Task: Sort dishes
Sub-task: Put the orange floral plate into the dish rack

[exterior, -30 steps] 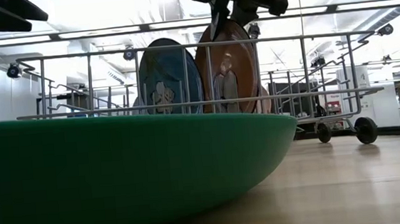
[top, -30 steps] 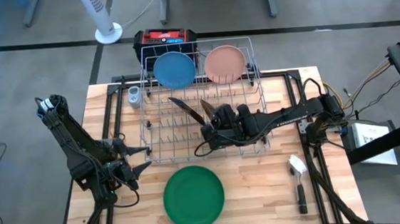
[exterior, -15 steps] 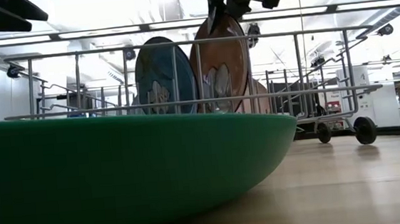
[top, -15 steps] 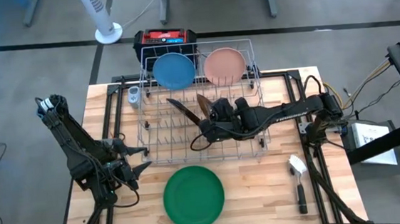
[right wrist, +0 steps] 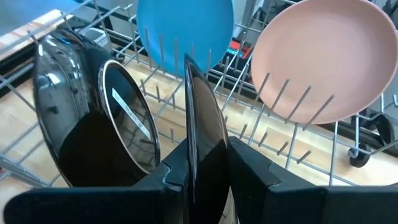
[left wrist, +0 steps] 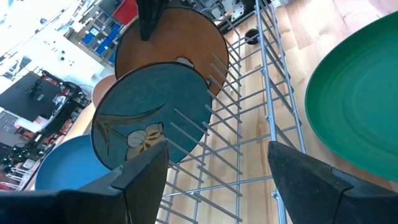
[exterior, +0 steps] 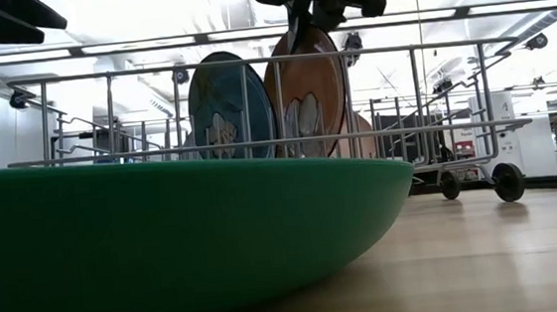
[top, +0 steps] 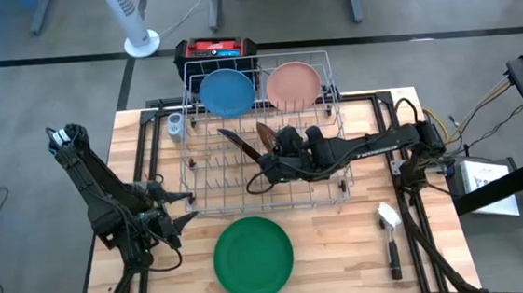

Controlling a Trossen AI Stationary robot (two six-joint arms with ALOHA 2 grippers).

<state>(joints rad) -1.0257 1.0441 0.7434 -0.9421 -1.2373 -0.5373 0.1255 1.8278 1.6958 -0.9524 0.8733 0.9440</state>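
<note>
A grey wire rack (top: 260,132) holds a light blue plate (top: 227,91) and a pale pink plate (top: 292,83) on edge at its far end. A dark blue plate with a painted face (left wrist: 149,118) stands on edge between tines in the rack's middle. My right gripper (top: 276,150) is shut on the orange-brown plate (exterior: 305,89) beside it. The green plate (top: 253,257) lies flat on the table near the front edge. My left gripper (top: 169,215) is open and empty, left of the green plate. My right gripper pinches the orange-brown plate's upper rim (right wrist: 198,118) between its two fingers, one on each face. The fingers come from the right, slanting down (exterior: 306,4). The plate stands on edge, near upright, its lower part among the rack's tines; the green plate hides whether it rests there.
A black-handled brush with a white head (top: 390,239) lies at the table's right front. A red and black box (top: 216,49) sits behind the rack. A small grey object (top: 176,125) lies by the rack's far left corner. Bare wood shows right of the green plate.
My right gripper has moved toward the table's far edge, staying shut on the orange-brown plate. The plate has gone with it, closer to the blue-faced plate. The rack has shifted a little toward the table's left.
</note>
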